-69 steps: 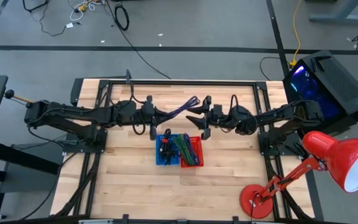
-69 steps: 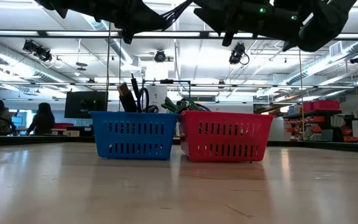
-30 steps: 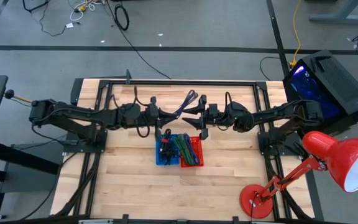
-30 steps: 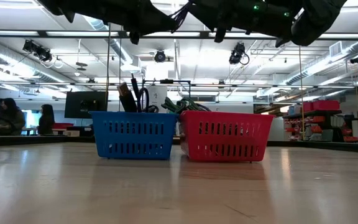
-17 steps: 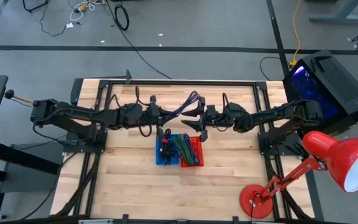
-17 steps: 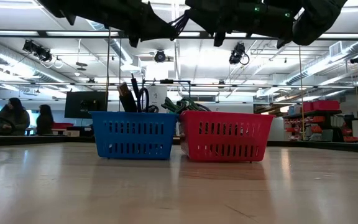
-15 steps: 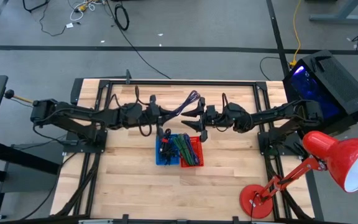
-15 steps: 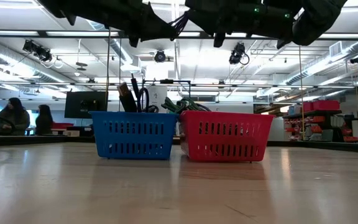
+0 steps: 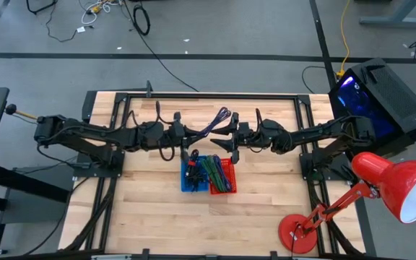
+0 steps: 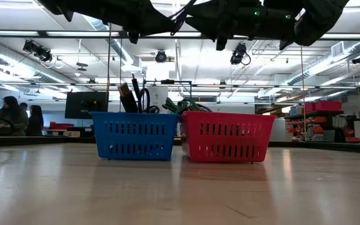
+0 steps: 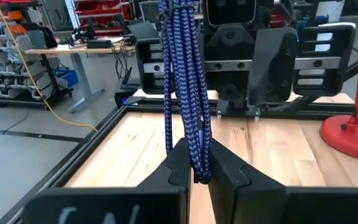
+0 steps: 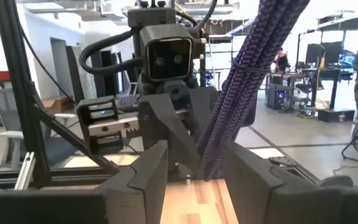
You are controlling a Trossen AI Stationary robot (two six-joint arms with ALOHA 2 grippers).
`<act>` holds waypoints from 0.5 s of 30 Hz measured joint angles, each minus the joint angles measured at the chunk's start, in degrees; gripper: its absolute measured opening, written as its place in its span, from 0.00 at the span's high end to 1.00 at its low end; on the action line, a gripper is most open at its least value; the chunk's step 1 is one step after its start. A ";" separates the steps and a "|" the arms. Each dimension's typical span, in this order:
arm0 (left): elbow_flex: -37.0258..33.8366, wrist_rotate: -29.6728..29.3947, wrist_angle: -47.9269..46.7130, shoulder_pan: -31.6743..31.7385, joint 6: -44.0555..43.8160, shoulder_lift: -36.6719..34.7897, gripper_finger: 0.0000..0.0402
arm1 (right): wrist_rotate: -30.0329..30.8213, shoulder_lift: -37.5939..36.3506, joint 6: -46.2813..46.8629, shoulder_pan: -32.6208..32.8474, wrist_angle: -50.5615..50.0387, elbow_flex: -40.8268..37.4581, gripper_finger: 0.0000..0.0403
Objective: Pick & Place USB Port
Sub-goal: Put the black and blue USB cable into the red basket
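Purple cable [image 11: 185, 93] clamped in left gripper [image 11: 194, 171]; right gripper [image 12: 194, 165] open just short of it.

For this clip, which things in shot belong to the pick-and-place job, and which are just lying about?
Part of the job:
- purple braided cable, pinched in the left gripper
- right gripper, fingers open near the same cable
- blue basket and red basket, both holding cables

Just lying about:
- red desk lamp at the table's corner
- black computer case off the table
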 joint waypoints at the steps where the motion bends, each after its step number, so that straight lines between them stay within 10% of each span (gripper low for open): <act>1: 0.00 0.00 0.11 -0.30 0.00 0.00 0.93 | -0.03 0.00 -0.12 -0.13 0.09 0.00 0.61; 15: 0.00 -0.04 -2.32 -2.01 -1.04 0.02 0.93 | 0.00 0.00 0.32 -0.68 6.01 0.00 0.61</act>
